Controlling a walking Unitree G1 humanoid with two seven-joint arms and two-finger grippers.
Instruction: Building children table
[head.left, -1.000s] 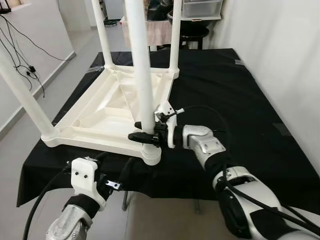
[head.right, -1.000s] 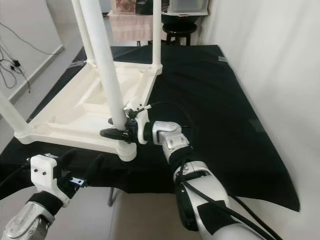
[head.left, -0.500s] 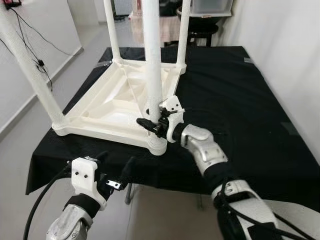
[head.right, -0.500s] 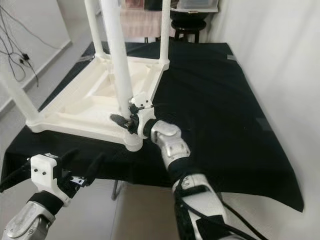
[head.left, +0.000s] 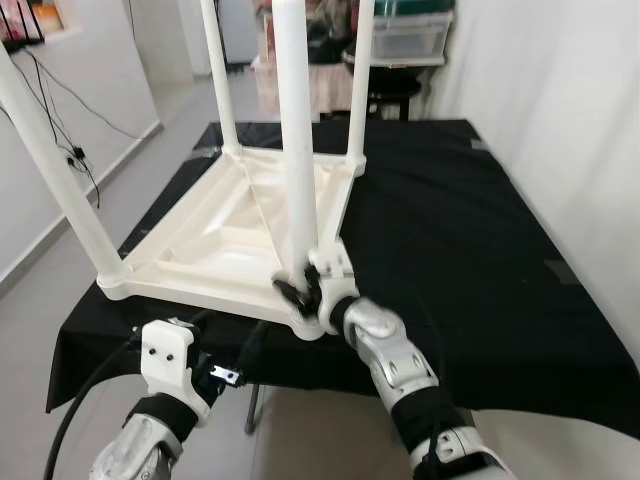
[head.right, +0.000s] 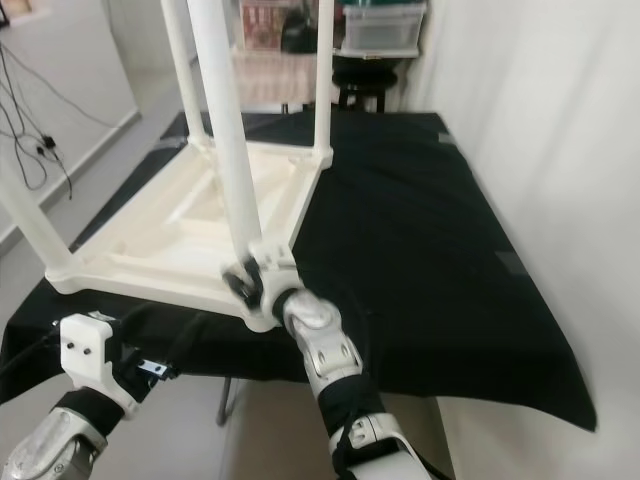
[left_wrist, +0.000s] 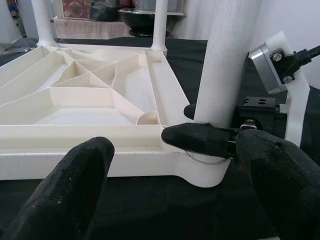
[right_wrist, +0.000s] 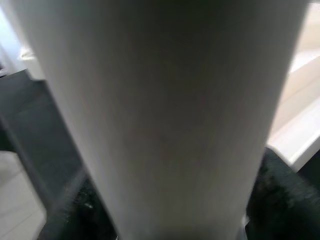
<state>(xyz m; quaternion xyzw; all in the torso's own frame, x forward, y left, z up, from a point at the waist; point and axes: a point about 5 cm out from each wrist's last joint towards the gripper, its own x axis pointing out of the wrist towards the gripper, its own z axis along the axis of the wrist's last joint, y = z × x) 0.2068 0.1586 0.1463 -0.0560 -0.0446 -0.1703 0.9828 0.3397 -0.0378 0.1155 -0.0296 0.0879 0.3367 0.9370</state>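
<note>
Table (head.left: 225, 235) lies upside down on the black cloth (head.left: 470, 230), four legs up. Right gripper (head.left: 300, 293) clamps the near leg (head.left: 293, 130) at its socket. Left gripper (left_wrist: 175, 190), at 7 o'clock off the edge, hangs spread and empty. Risk: if that leg isn't seated, a sideways pull tilts it or drags the table off the near edge.

We see the white plastic children's table (head.left: 235, 235) lying upside down, its four round legs (head.left: 292, 130) standing upright.

Smooth white plastic table (head.left: 215, 235) with ribbed underside rests on matt black cloth (head.left: 460, 240).
</note>
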